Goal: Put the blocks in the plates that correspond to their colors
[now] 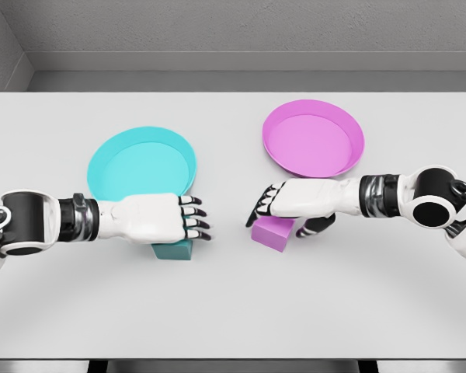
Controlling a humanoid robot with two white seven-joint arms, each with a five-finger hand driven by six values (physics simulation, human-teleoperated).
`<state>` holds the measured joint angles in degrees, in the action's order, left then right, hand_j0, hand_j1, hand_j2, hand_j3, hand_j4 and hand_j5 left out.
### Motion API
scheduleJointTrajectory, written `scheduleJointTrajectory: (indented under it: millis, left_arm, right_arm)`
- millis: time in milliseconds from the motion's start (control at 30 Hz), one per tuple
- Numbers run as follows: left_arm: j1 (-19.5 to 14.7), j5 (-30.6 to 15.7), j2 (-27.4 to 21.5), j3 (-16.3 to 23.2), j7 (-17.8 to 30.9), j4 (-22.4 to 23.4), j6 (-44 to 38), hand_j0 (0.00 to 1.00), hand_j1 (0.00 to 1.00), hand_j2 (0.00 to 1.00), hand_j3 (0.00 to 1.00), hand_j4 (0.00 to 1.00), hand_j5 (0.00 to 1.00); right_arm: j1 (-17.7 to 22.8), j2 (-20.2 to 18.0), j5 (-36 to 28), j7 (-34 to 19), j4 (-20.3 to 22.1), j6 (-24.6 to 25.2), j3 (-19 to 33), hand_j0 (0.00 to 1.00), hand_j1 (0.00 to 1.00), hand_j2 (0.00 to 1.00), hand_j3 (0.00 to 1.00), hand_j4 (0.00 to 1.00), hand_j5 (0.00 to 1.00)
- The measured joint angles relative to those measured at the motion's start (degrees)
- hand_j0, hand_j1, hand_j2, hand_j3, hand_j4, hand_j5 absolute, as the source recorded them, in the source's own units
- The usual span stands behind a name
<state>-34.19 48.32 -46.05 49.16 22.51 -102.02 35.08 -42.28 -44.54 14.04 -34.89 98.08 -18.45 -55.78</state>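
A teal block (175,250) lies on the table just in front of the teal plate (141,161). My left hand (188,221) covers the block's top, and its fingers (196,220) are stretched out to the right, past the block. Only the block's front face shows below the palm. A magenta block (271,234) sits in front of the magenta plate (314,138). Above it hovers my right hand (289,215), fingers (264,203) hanging loosely over the block's far left corner and thumb (318,225) beside its right edge. Both plates hold nothing.
The white table (233,311) runs to a grey back wall. Its front edge lies near the bottom of the picture. The two plates stand side by side beyond the hands, the magenta one farther back and to the right.
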Motion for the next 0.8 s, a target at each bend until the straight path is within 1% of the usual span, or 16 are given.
scheduleJointTrajectory:
  millis: [33,133,167,300,433,467,633,800]
  left_arm:
    - [0.0,-0.1,0.0,0.0,0.3,0.0,0.0,0.7,0.7,0.7,0.7,0.7,0.7]
    - [0.0,-0.4,0.0,-0.1,0.7,-0.1,-0.1,0.65,0.65,0.65,0.65,0.65,0.65]
    - [-0.1,-0.4,0.0,-0.1,0.8,-0.1,-0.2,0.63,0.63,0.63,0.63,0.63,0.63]
    - [-0.1,-0.8,0.1,-0.2,1.2,-0.2,-0.5,0.55,0.55,0.55,0.55,0.55,0.55]
    - [-0.3,-0.5,0.2,-0.2,1.6,-0.2,-0.4,0.52,0.52,0.52,0.52,0.52,0.52]
    - [-0.3,-0.4,0.2,-0.2,1.7,-0.1,-0.3,0.49,0.49,0.49,0.49,0.49,0.49]
    - [-0.4,-0.2,0.3,-0.3,1.9,-0.1,-0.1,0.46,0.46,0.46,0.46,0.46,0.46]
    - [-1.5,-1.7,0.4,-0.4,1.6,-0.2,0.0,0.47,0.47,0.47,0.47,0.47,0.47]
  right_arm:
    - [0.0,0.1,0.0,0.0,0.0,0.1,-0.1,0.65,0.65,0.65,0.65,0.65,0.65]
    - [0.0,0.3,0.1,-0.1,-0.3,0.1,-0.2,0.59,0.59,0.59,0.59,0.59,0.59]
    - [0.0,0.4,0.2,-0.1,-0.3,0.1,-0.2,0.55,0.55,0.55,0.55,0.55,0.55]
    - [-0.2,0.4,0.4,-0.1,-0.2,0.0,-0.3,0.55,0.55,0.55,0.55,0.55,0.55]
    - [-0.4,0.4,0.7,-0.1,0.1,-0.1,0.1,0.55,0.55,0.55,0.55,0.55,0.55]
    - [-0.5,0.4,0.8,-0.1,0.2,-0.1,0.2,0.55,0.55,0.55,0.55,0.55,0.55]
    - [-1.3,0.4,1.0,-0.1,0.5,-0.2,0.9,0.55,0.55,0.55,0.55,0.55,0.55]
    - [-1.5,0.4,1.1,-0.1,0.5,-0.2,2.7,0.56,0.56,0.56,0.56,0.56,0.56]
